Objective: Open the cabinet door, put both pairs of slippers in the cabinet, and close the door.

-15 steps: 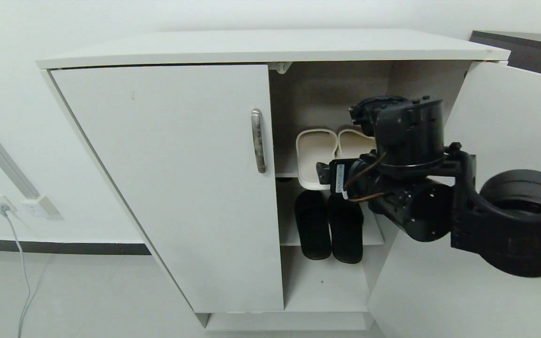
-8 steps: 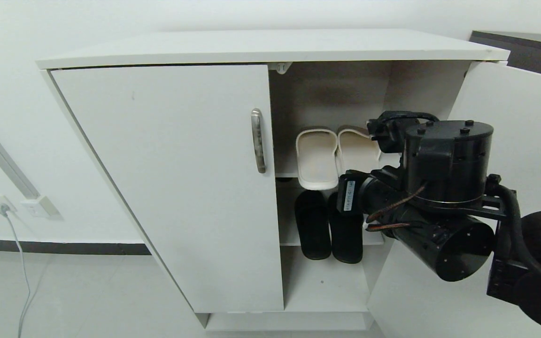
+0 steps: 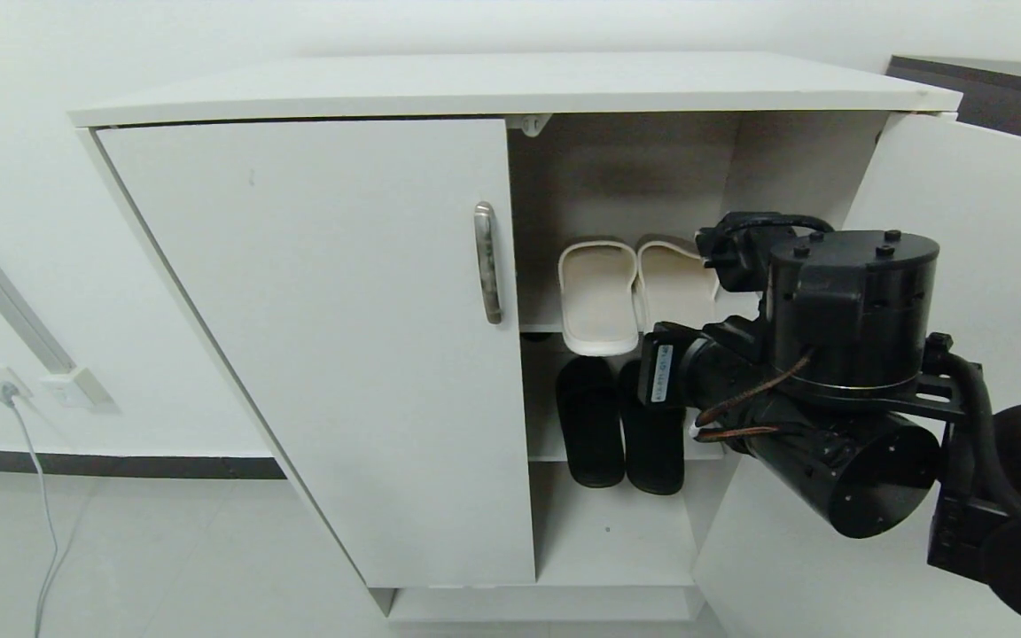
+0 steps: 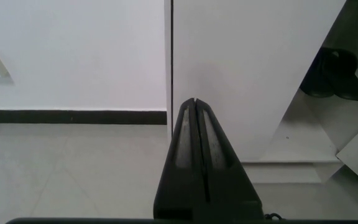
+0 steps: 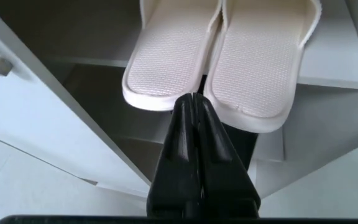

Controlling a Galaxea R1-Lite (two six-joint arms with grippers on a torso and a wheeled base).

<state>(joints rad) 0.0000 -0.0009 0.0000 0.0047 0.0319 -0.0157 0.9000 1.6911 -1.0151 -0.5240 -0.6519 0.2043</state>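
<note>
Once cleared of the right arm (image 3: 830,372), drawn out and downward over the last second and hardly shifted in the last half of it, back in plain sight: the cream slippers (image 3: 635,288), side by side and touching on the upper shelf (image 3: 539,330), pale ribbed insoles up, near ends jutting a little past the shelf edge. Directly beneath, on the middle shelf (image 3: 546,457), the black slippers (image 3: 621,425), paired the same way, the right one partly behind the arm. Judging by that, placing done; only the closing left. Around both pairs, the cabinet (image 3: 493,84), white, with its right door (image 3: 962,230) swung wide open and its left door (image 3: 324,337) shut, metal handle (image 3: 487,264) at the inner edge. Just in front of the cream pair, the right gripper (image 5: 195,99), fingers pressed together on nothing. Well off to the other side, the left gripper (image 4: 195,106), likewise closed and empty, facing the shut door's lower part and the floor. Next, probably, getting behind the open door to push it home.
</note>
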